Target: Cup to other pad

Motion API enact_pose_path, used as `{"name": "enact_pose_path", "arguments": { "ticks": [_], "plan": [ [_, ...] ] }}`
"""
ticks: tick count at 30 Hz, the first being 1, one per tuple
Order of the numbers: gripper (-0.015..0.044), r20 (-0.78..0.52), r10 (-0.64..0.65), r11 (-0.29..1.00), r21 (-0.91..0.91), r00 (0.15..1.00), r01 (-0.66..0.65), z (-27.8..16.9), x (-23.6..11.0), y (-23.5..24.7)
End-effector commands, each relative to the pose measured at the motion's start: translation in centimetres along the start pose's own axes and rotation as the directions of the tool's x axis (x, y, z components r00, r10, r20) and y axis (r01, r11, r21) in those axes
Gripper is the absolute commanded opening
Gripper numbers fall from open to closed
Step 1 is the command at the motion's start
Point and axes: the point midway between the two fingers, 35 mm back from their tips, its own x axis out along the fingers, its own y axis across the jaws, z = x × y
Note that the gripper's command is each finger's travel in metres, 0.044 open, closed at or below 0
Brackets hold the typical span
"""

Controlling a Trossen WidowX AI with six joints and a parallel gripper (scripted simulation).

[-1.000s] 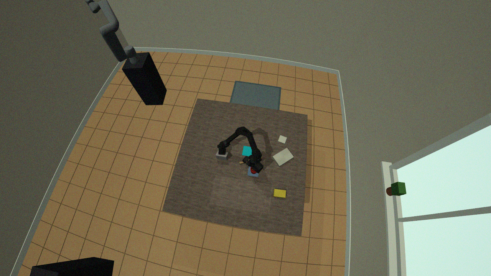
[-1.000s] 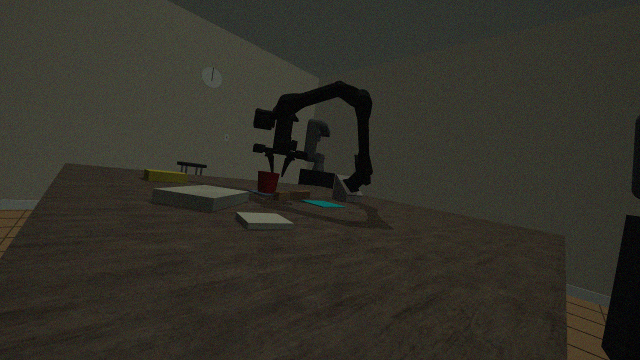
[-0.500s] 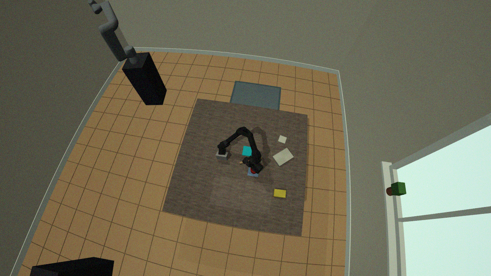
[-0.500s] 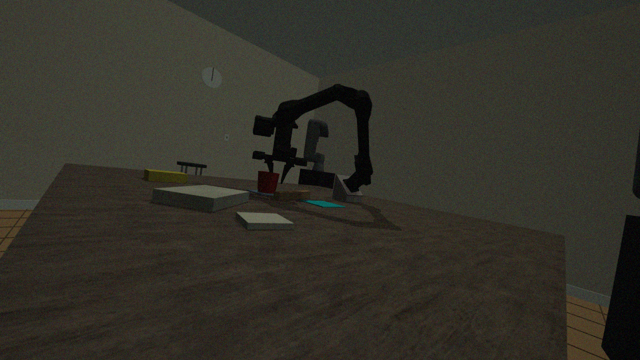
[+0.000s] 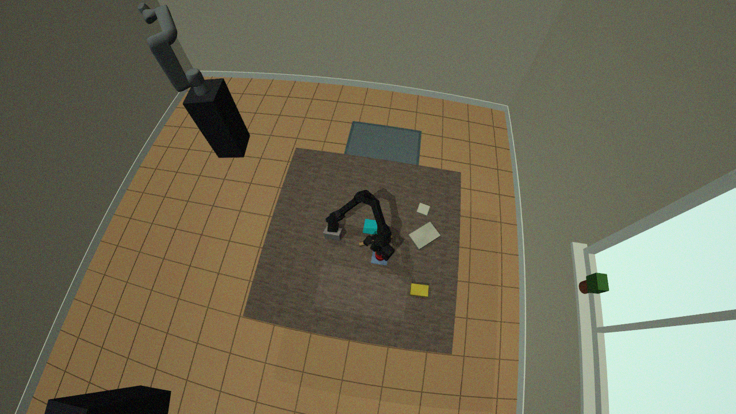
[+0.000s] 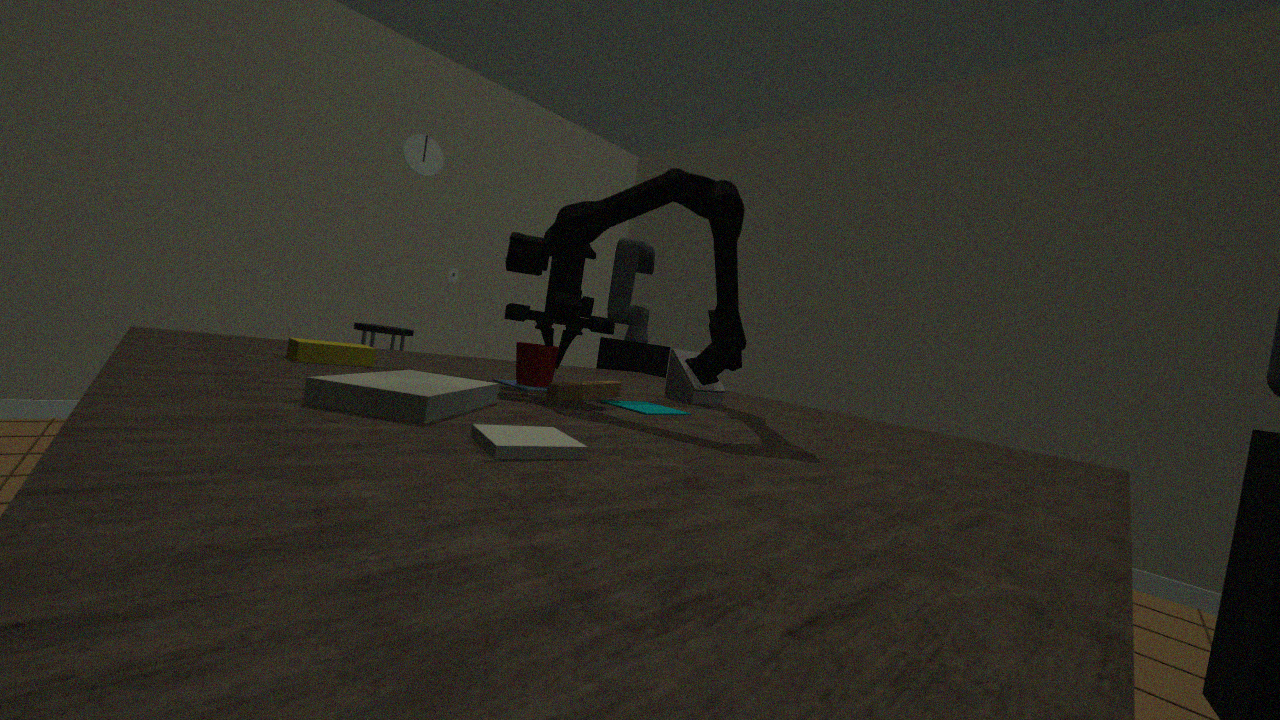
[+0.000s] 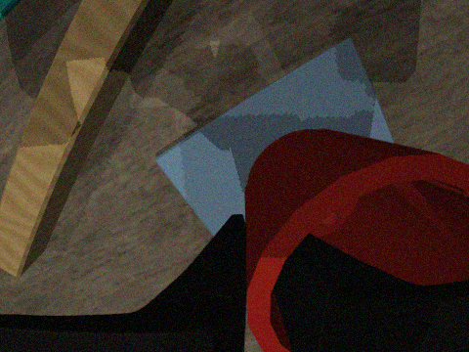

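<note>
The red cup (image 5: 379, 256) (image 6: 535, 365) (image 7: 293, 171) stands upright on the blue pad (image 5: 382, 263) (image 6: 514, 384) (image 7: 303, 88). My gripper (image 6: 551, 354) (image 7: 252, 225) is shut on the cup's wall, with one black finger inside the rim and the other against the outside. In the wrist view the inner finger covers much of the cup's inside, and no marbles show. The teal pad (image 5: 370, 226) (image 6: 646, 407) (image 7: 4, 7) lies nearer the arm's base with nothing on it.
A wooden bar (image 5: 362, 244) (image 6: 586, 391) (image 7: 31, 171) lies between the two pads. A large pale slab (image 5: 424, 235) (image 6: 402, 389), a small pale slab (image 5: 422, 209) (image 6: 529, 441) and a yellow block (image 5: 419, 290) (image 6: 329, 351) lie farther off on the table.
</note>
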Motion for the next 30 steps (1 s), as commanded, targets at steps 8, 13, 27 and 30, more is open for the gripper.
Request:
{"name": "enact_pose_path", "arguments": {
  "ticks": [8,13,27,30],
  "plan": [
    [0.0,0.0,-0.001,1.0,0.001,1.0,0.001,0.0,-0.9,-0.1],
    [0.0,0.002,-0.001,1.0,0.003,1.0,0.001,0.0,-2.8,0.0],
    [0.0,0.005,-0.002,1.0,0.006,1.0,0.002,0.0,-5.1,0.4],
    [0.0,0.012,0.001,1.0,0.011,1.0,-0.001,0.0,-4.8,0.4]
  ]
}}
